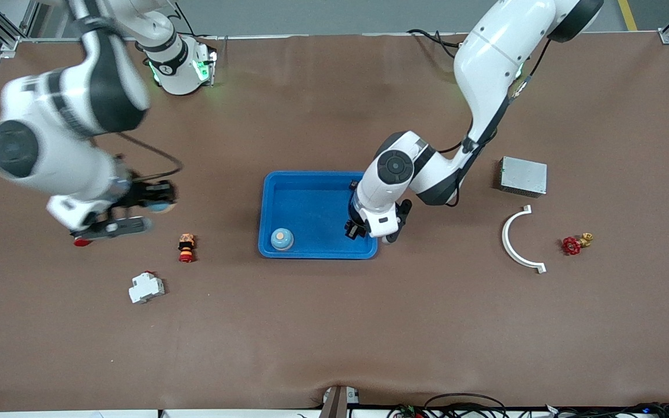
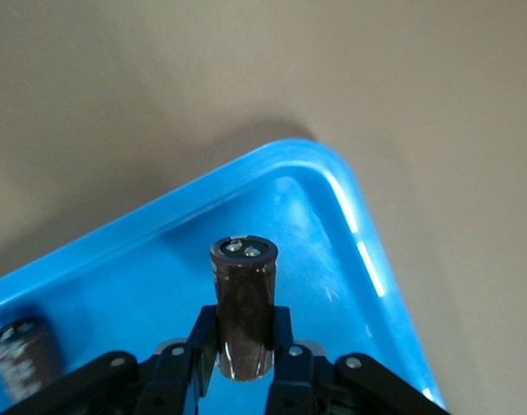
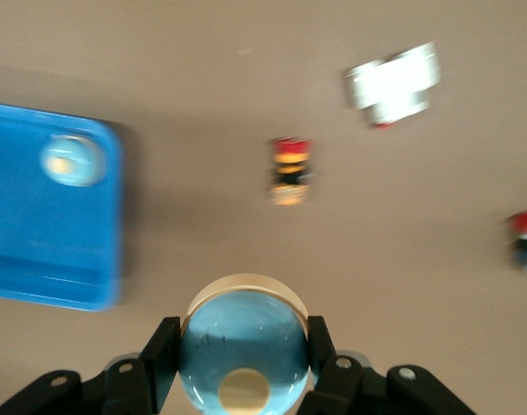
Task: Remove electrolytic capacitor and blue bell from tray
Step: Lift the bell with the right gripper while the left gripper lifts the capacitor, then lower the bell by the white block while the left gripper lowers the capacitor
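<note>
Brown desk (image 1: 334,325) bearing a blue tray (image 1: 311,197), grey box (image 1: 523,176), white curved bracket (image 1: 514,241), red valve (image 1: 572,245), white breaker (image 1: 146,287) and striped button (image 1: 186,247).

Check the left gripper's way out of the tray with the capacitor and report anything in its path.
The left gripper is shut on the capacitor near the tray corner. Only the low raised rim lies between it and bare table; nothing else visible blocks it.
</note>
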